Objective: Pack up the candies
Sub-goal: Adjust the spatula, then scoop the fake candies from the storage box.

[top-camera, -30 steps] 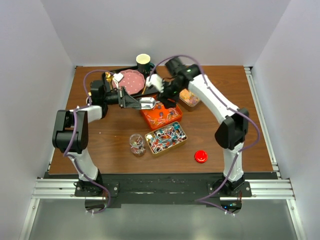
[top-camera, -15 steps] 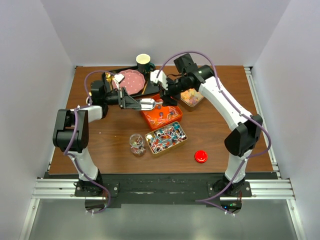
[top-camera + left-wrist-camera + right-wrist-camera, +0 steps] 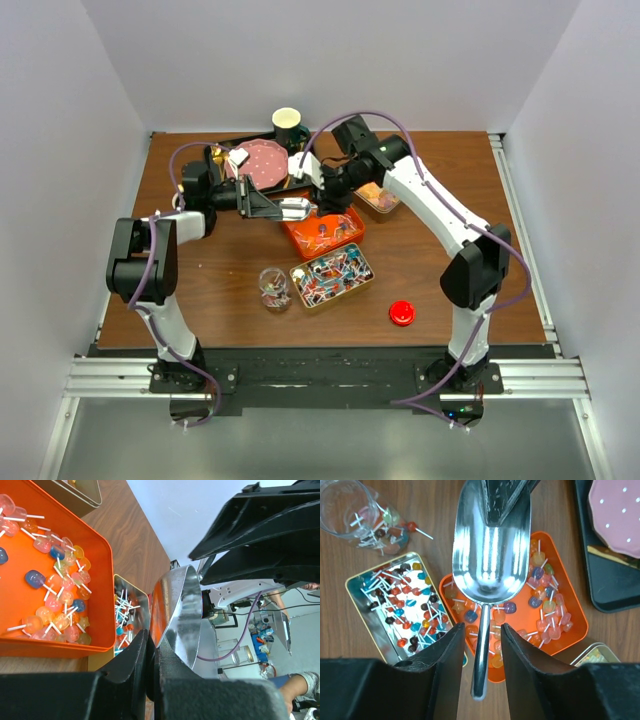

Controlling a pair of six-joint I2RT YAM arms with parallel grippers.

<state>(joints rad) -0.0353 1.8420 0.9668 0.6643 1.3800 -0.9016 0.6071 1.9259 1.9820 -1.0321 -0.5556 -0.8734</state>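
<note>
The candies are small lollipops: pale and blue ones in an orange tray (image 3: 345,238), and red, blue and dark ones in a gold tin (image 3: 332,275). They also show in the right wrist view (image 3: 545,605) and the left wrist view (image 3: 55,580). My left gripper (image 3: 278,207) is shut on the front rim of a metal scoop (image 3: 297,208) and holds it above the orange tray (image 3: 572,630). My right gripper (image 3: 482,626) is open; its jaws stand either side of the scoop's handle (image 3: 481,670) with a gap on each side. The scoop's bowl (image 3: 492,545) is empty.
A glass jar (image 3: 273,288) holding a few candies stands left of the tin. A red lid (image 3: 402,313) lies at the front right. A second tin (image 3: 381,200) sits behind the orange tray. A black tray (image 3: 225,178) with a pink plate (image 3: 264,160) and a cup (image 3: 288,122) stand at the back.
My right arm has swung and its gripper has shifted slightly left and nearer, settling over the scoop's handle. The left arm and the scoop have stayed still.
</note>
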